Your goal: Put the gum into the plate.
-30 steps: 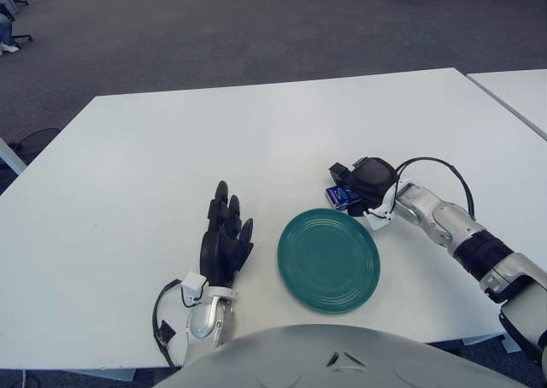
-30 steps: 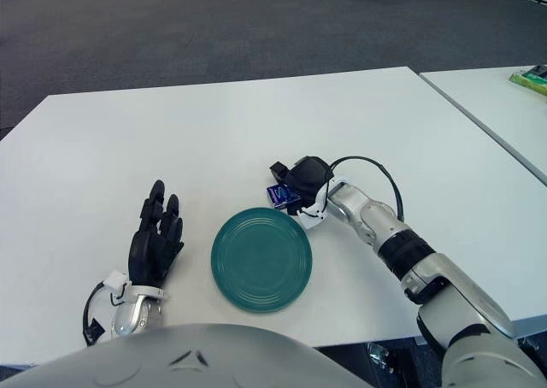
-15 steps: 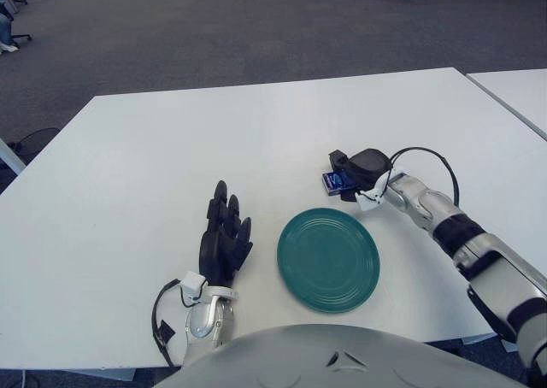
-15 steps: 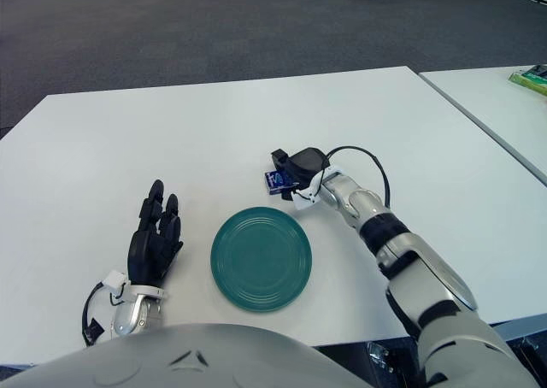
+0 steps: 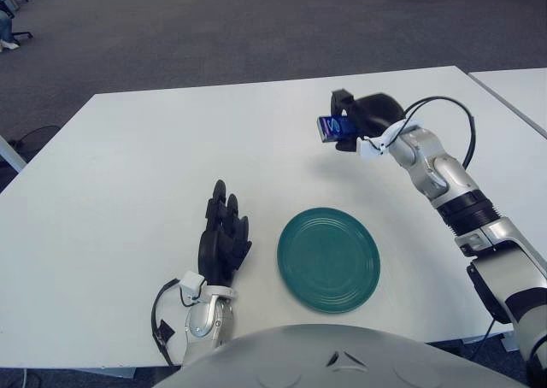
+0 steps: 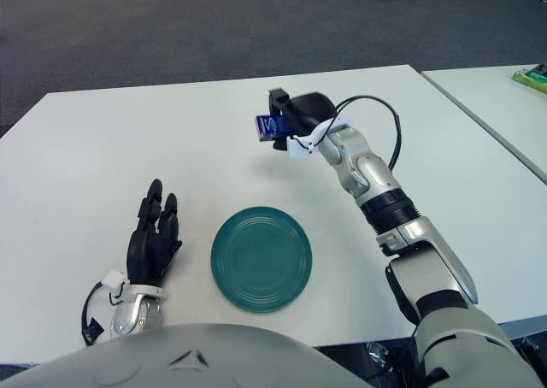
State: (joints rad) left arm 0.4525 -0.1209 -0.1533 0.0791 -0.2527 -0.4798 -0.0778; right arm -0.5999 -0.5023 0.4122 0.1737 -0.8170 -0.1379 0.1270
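The gum is a small blue pack, held in the fingers of my right hand and lifted well above the white table. It also shows in the right eye view. The hand is up and beyond the far side of the teal plate, which lies empty near the table's front edge. My left hand is held a little above the table to the left of the plate, fingers relaxed and holding nothing.
A second white table stands to the right across a narrow gap, with a green object at its far end. Dark carpeted floor lies beyond the table.
My right hand has risen from the table surface beside the plate's far right rim, carrying the gum pack up and away from me. The left hand has not moved.
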